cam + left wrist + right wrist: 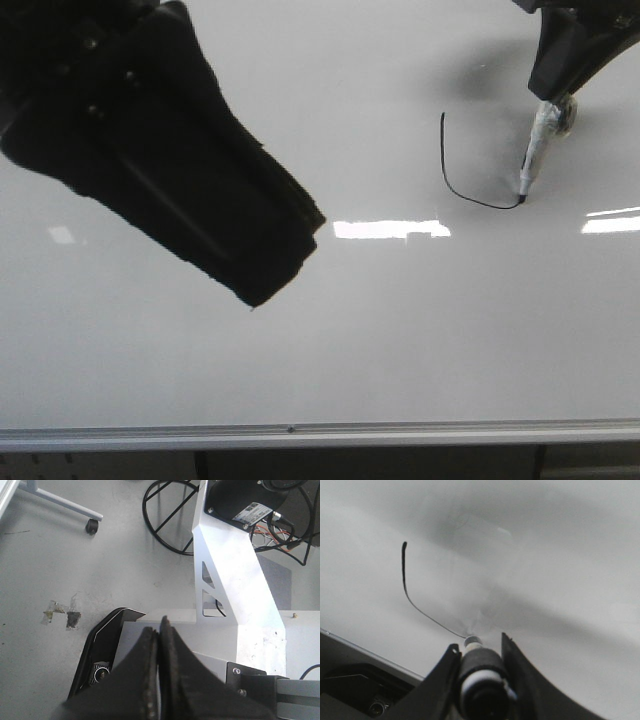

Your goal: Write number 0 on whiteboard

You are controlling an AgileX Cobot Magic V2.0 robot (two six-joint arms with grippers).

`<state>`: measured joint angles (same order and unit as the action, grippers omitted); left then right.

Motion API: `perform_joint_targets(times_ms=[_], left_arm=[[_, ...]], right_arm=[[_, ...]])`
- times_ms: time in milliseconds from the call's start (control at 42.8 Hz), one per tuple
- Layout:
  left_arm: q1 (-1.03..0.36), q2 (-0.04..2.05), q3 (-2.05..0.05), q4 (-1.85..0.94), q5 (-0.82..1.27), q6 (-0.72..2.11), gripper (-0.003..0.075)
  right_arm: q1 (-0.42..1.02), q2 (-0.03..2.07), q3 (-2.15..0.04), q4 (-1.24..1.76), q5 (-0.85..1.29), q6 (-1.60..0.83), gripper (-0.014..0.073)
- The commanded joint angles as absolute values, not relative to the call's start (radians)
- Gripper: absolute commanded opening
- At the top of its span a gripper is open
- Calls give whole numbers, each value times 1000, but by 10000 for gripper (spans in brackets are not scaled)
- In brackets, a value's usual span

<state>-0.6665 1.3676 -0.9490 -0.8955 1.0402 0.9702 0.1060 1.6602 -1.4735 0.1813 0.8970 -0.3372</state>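
Observation:
The whiteboard (300, 350) is a glossy white-grey board that fills the front view, with a silver frame edge (300, 433) along its near side. Of the number 0, only an open thin black curve (447, 180) shows: it runs down and then right, ending at the marker tip. My right gripper (553, 100) is shut on the marker (533, 160), whose tip touches the board. The right wrist view shows the same gripper (479, 650), marker (479, 675) and curve (405, 580). My left gripper (285, 260) is a dark blurred shape above the board's left half. It is shut and empty (160, 630).
Bright rectangular light reflections (390, 229) lie on the board below the curve and at the right edge. The left wrist view faces a grey floor with a caster wheel (91, 526), black cables (165, 510) and a white metal bracket (230, 570).

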Motion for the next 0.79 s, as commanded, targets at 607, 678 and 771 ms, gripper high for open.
perform_joint_targets(times_ms=[607,678,771], left_arm=[[-674,1337,-980,-950,1044,967,-20],[-674,1337,-980,-950,1044,967,-20],[-674,1337,-980,-950,1044,967,-20]], right_arm=[[99,1570,-1569,206,658,-310,-59],[99,1570,-1585,219,648,-310,-59],[99,1570,-1599,235,633,-310,-59]])
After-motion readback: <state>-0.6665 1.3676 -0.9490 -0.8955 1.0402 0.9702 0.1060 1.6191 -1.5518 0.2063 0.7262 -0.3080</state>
